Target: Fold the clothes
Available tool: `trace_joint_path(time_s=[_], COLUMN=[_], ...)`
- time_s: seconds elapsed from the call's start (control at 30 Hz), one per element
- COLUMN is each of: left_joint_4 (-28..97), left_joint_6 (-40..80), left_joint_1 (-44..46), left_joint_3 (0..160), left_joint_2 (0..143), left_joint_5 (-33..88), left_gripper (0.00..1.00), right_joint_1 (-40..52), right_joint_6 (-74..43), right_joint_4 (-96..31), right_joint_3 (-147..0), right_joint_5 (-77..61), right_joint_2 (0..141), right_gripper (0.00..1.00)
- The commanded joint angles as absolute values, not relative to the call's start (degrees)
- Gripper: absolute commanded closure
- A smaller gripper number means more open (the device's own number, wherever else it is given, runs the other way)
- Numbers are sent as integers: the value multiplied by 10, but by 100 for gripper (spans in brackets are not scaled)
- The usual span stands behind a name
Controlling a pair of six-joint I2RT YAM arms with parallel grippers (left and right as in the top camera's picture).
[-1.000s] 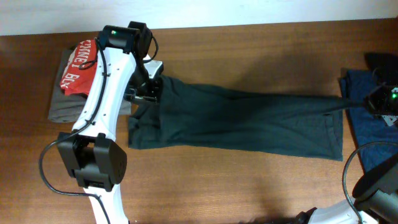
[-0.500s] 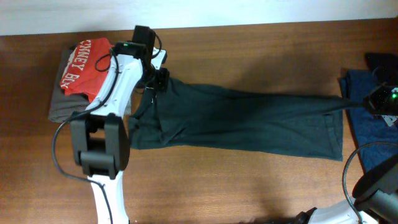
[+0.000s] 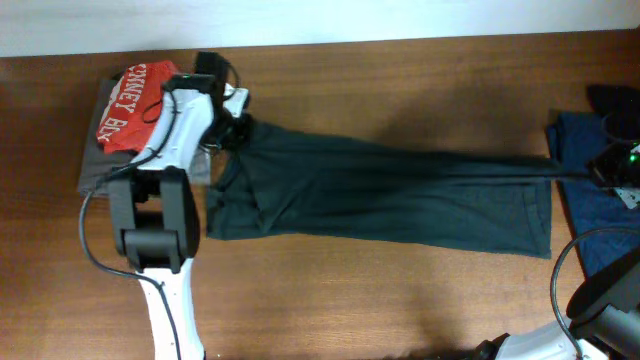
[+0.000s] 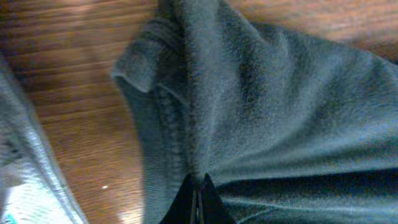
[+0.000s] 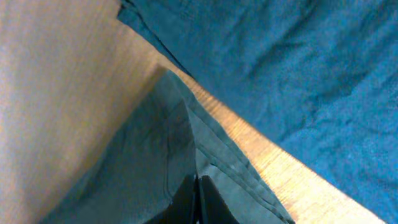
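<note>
Red tee (image 3: 125, 105) lies just left of the left gripper (image 4: 198, 200), which is clamped on a bunched edge of the trousers (image 3: 400, 195). The trousers are dark green-black, plain and lengthwise creased. They stretch as a long band across the counter (image 3: 400, 300) to the right gripper (image 5: 198, 200), which pinches their far corner beside a blue garment (image 3: 585, 215).
</note>
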State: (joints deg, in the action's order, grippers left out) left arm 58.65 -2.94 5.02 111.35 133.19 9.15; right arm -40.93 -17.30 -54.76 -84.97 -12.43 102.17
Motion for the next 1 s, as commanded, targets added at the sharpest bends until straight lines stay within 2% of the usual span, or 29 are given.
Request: trace_joint_path(time_s=[0.0, 0.07, 0.13, 0.2, 0.23, 0.33, 0.37, 0.63, 0.77, 0.97], left_joint_4=[588, 587, 588, 588, 588, 592, 593, 594, 595, 594], left_joint_6=[-24, -24, -24, -24, -24, -24, -24, -24, -24, -24], left_joint_1=[33, 34, 34, 34, 34, 34, 34, 34, 34, 34], left_joint_3=[1128, 1128, 1128, 1128, 1128, 1128, 1128, 1128, 1128, 1128], left_joint_2=[1319, 1319, 1319, 1319, 1319, 1319, 1319, 1319, 1319, 1319], left_joint_5=[127, 127, 127, 127, 127, 127, 127, 127, 128, 146], left_gripper=[100, 99, 98, 93, 80, 59, 57, 54, 53, 53], right_joint_1=[-409, -409, -409, -410, -410, -409, -408, -381, -378, -370], right_joint_6=[-168, -168, -168, -171, -170, -119, -107, -73, -105, -126], right_joint_4=[-551, -550, -552, -546, -535, -505, -500, -518, -582, -572], right_joint_3=[-821, -804, -796, -795, -796, -795, -795, -795, -795, -776], right_joint_5=[-93, -77, -58, -47, -62, -142, -157, -174, -172, -171], right_joint_2=[1018, 1018, 1018, 1018, 1018, 1018, 1018, 1093, 1135, 1145], right_gripper=[84, 57, 50, 50, 50, 53, 53, 57, 57, 63])
